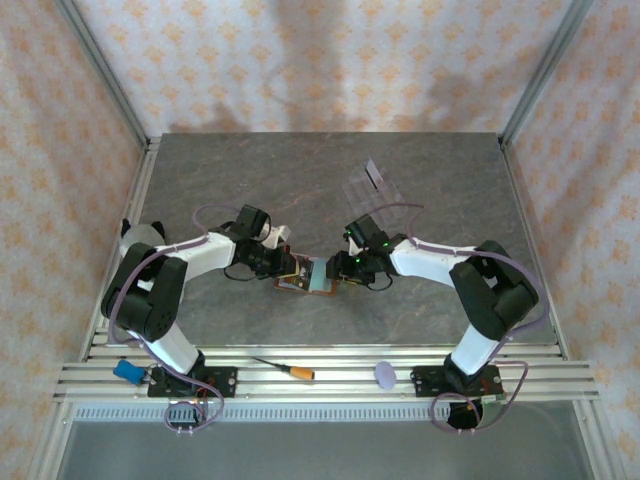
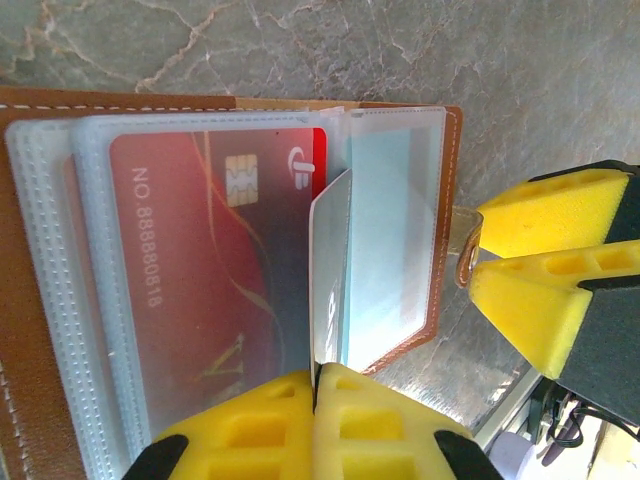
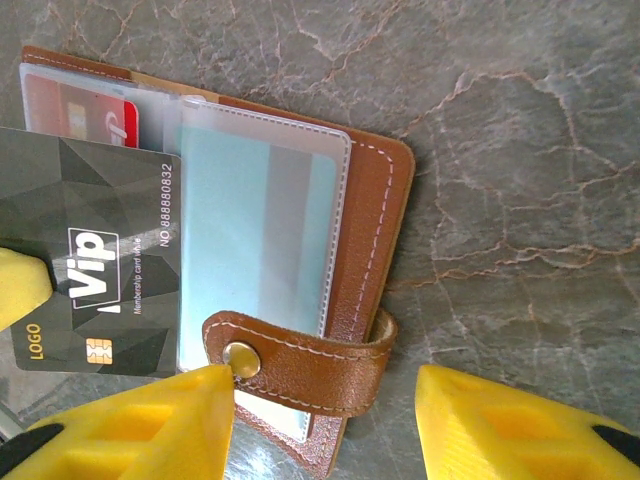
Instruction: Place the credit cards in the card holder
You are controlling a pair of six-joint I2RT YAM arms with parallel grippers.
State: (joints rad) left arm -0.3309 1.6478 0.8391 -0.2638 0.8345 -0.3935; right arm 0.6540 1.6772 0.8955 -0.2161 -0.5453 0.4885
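Top external view: one card holder (image 1: 303,276), brown, lying open on the grey table (image 1: 420,310). The left gripper (image 1: 283,262) sits at its left edge and the right gripper (image 1: 341,268) at its right edge. Behind the card holder and to the right is one clear tray (image 1: 375,188). In front of the card holder, on the rails, are one orange-handled screwdriver (image 1: 285,369), one blue object (image 1: 127,370) and one pale purple disc (image 1: 385,374). The cards are too small to make out from here.

Left wrist view, added detail:
- One red card (image 2: 210,270) sits inside a clear sleeve at the card holder's middle.
- One teal card (image 2: 385,250) sits inside the sleeve nearest the strap edge.
- One black card (image 2: 328,270) stands on edge between the two cards. The left gripper's yellow pads (image 2: 260,420) are pressed together on its lower edge.

Right wrist view, added detail:
- One strap (image 3: 300,360) with one metal snap (image 3: 240,357) lies across the card holder's near edge.
- The right gripper's jaws stand apart, one on each side of the strap. One pad touches the snap end; the other is clear of the fold.
- One black card (image 3: 95,270) marked "Vip" stands over the card holder's left half.

Count: three cards, two of them sleeved; two grippers; one card holder.
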